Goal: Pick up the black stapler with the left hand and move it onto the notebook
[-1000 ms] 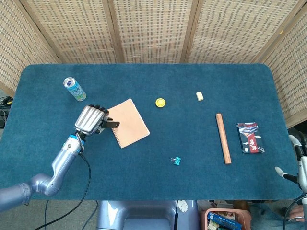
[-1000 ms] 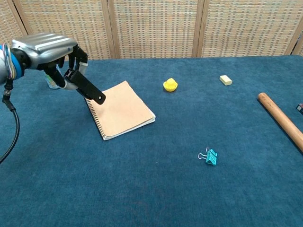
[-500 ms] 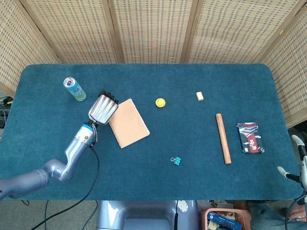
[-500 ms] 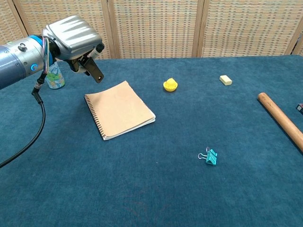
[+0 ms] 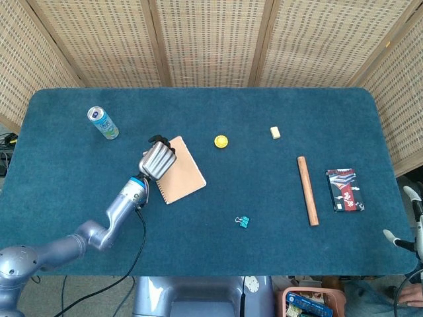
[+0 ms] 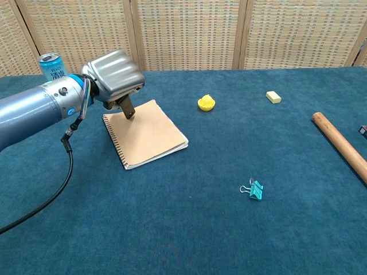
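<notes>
Black against the silver shell, the stapler (image 6: 127, 107) hangs nose-down from the left hand (image 6: 112, 75), whose fingers are wrapped around its upper end, and its tip hovers over the far-left part of the tan notebook (image 6: 148, 134), which lies toward the counter's (image 6: 189, 229) left side. To do this step well, I judge the hand should carry a little further right toward the cover's middle, tilt the stapler flat, lower it until it rests, and only then loosen. The right hand (image 5: 413, 218) shows only partly at the counter's right edge; whether it holds anything I cannot tell.
</notes>
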You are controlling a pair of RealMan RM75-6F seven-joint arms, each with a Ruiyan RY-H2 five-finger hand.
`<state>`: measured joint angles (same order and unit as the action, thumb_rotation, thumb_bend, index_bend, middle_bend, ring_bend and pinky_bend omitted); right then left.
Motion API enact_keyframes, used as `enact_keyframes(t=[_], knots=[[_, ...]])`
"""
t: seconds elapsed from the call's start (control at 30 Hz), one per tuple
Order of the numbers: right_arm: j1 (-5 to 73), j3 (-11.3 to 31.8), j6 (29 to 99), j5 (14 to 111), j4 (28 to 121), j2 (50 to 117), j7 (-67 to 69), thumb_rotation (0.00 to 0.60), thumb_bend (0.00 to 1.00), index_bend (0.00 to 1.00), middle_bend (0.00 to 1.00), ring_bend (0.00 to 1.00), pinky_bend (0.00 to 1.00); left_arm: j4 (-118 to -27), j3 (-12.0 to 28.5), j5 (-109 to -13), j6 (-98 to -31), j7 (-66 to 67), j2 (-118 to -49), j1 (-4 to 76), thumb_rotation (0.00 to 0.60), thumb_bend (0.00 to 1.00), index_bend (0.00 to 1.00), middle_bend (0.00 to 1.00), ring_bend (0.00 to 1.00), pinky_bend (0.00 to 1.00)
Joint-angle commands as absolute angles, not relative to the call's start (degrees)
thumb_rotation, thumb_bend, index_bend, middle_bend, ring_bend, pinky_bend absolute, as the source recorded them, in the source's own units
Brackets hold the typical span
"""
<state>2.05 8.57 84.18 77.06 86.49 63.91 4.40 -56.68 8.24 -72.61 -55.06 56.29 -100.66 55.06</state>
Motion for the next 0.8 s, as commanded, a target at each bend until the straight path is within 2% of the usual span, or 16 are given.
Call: enact_keyframes(t=[0.03,0.1,0.17,0.23,0.3,0.37,0.47,0.53,0.67,0.7,0.73,0.8], knots=[[2.0,8.6,84.2,77.0,86.5,63.9,4.5,0.600,0.00,0.00,0.00,0.00,0.00,-57.1,7.8,-73.0,-55.4,56.6,-101.2,55.1,0.600,0.31,0.60,0.46,0.44,0.46],[2.0,8.6,84.1,76.9,86.5,63.8,4.6,0.600,0.00,0.00,0.00,0.00,0.00,-58.2,7.7,-73.0,-55.6,56.5,-101.4,54.8,0.600,0.19,0.49,0.38,0.44,0.44],[2.0,8.5,84.0,76.9,86.5,63.8,4.6,0.600,0.00,0.00,0.00,0.00,0.00,-59.9,7.6,-73.0,-55.8,56.1,-101.2,54.6,0.600,0.12,0.38,0.32,0.42,0.41],[2.0,8.5,83.9,76.9,86.4,63.8,4.5,0.600,0.00,0.00,0.00,0.00,0.00,-62.0,7.6,-73.2,-56.4,55.4,-100.8,54.3,0.600,0.03,0.22,0.22,0.34,0.35],[2.0,8.5,83.9,77.0,86.5,63.8,4.5,0.600,0.00,0.00,0.00,0.00,0.00,-63.8,7.6,-73.2,-56.7,55.0,-100.3,54.0,0.600,0.00,0.10,0.15,0.29,0.31],[2.0,8.4,84.0,77.0,86.5,63.8,4.4,0.600,0.00,0.00,0.00,0.00,0.00,-65.8,7.5,-73.4,-57.1,54.9,-99.6,53.7,0.600,0.00,0.04,0.11,0.26,0.29],[2.0,8.4,84.0,77.1,86.6,63.7,4.4,0.600,0.00,0.00,0.00,0.00,0.00,-69.2,7.3,-73.5,-58.0,54.9,-98.1,53.0,0.600,0.00,0.01,0.05,0.20,0.24],[1.9,8.3,84.1,77.3,86.8,63.6,4.5,0.600,0.00,0.00,0.00,0.00,0.00,-72.4,7.6,-73.2,-58.9,54.4,-96.5,52.2,0.600,0.00,0.00,0.01,0.12,0.18],[1.9,8.1,84.2,77.6,87.0,63.5,4.6,0.600,0.00,0.00,0.00,0.00,0.00,-79.1,8.5,-73.4,-61.1,50.8,-92.5,50.6,0.600,0.00,0.00,0.00,0.02,0.10],[1.9,8.1,84.2,77.7,87.1,63.4,4.6,0.600,0.00,0.00,0.00,0.00,0.00,-81.2,8.8,-73.4,-61.9,49.6,-90.9,49.9,0.600,0.00,0.00,0.00,0.01,0.08],[1.8,8.0,84.5,78.0,87.3,63.3,4.6,0.600,0.00,0.00,0.00,0.00,0.00,-86.3,9.8,-72.7,-65.4,45.2,-87.7,47.1,0.600,0.00,0.00,0.00,0.00,0.06],[1.6,8.0,85.0,78.3,87.4,63.2,4.3,0.600,0.00,0.00,0.00,0.00,0.00,-93.8,8.7,-74.3,-70.2,37.5,-80.5,41.8,0.600,0.00,0.00,0.00,0.00,0.02]])
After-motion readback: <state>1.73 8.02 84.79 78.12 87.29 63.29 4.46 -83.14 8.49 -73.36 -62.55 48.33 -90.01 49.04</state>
